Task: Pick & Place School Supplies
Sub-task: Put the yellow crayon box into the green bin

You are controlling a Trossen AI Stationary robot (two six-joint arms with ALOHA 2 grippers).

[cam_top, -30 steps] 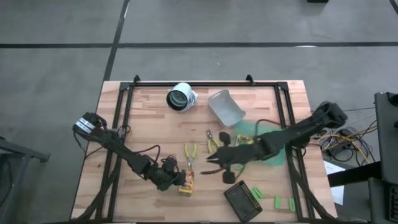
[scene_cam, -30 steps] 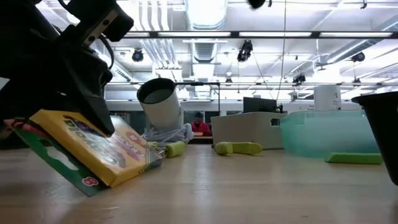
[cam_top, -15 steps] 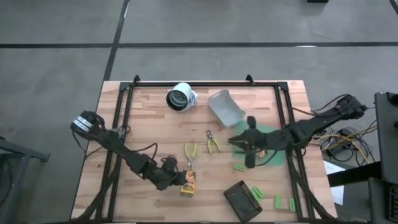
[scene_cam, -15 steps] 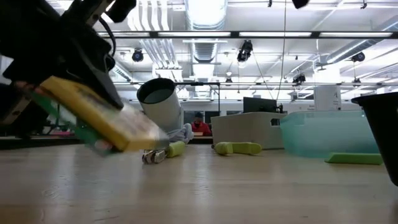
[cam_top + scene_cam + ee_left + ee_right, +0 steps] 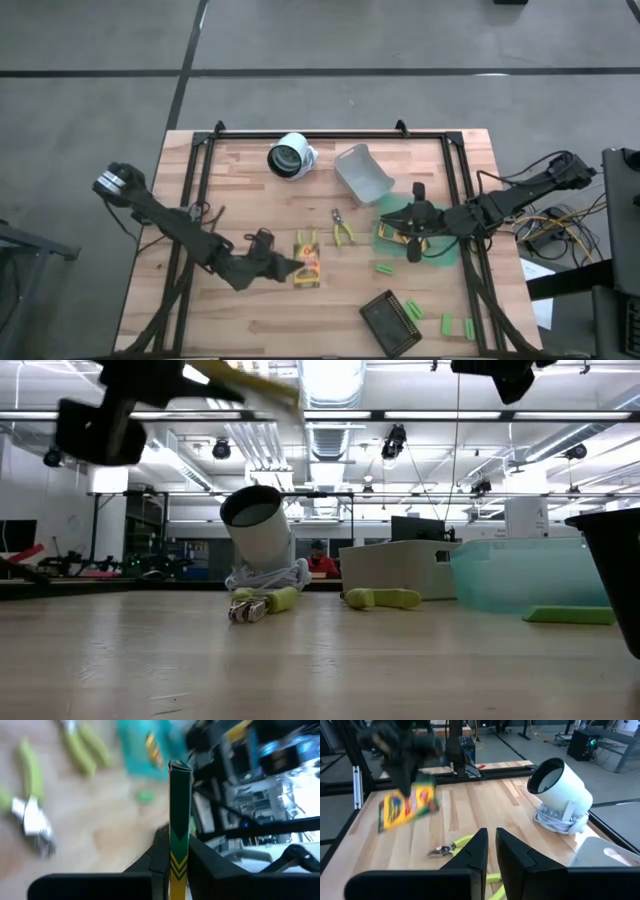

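**Clerk:** Above mid-table, item one: yellow pack (image 5: 308,260), flat, red-green print. It is pinched edge-on between the fingers of the left gripper (image 5: 179,855) and lifted off the wood, likely so it can be carried clear of the loose tools.

**Checker:** Other supplies?

**Clerk:** Two yellow-handled tools. One (image 5: 343,230) lies on the boards just right of the pack. The other (image 5: 302,240) is partly hidden under it. Green blocks: one (image 5: 385,268) lies on the wood below the green bin (image 5: 445,252), and more (image 5: 448,325) are near the table's lower right edge.

**Checker:** Containers?

**Clerk:** The green bin shows a second yellow pack (image 5: 392,233) inside. The right gripper (image 5: 414,245) hangs over that bin with its fingers pressed together, holding nothing. The grey bin (image 5: 362,172) appears to hold nothing. The dark tray (image 5: 385,322) has green blocks beside it.

**Checker:** Non-task items?

**Clerk:** A white cylinder lamp (image 5: 290,156) lies on its side at the table's far edge.
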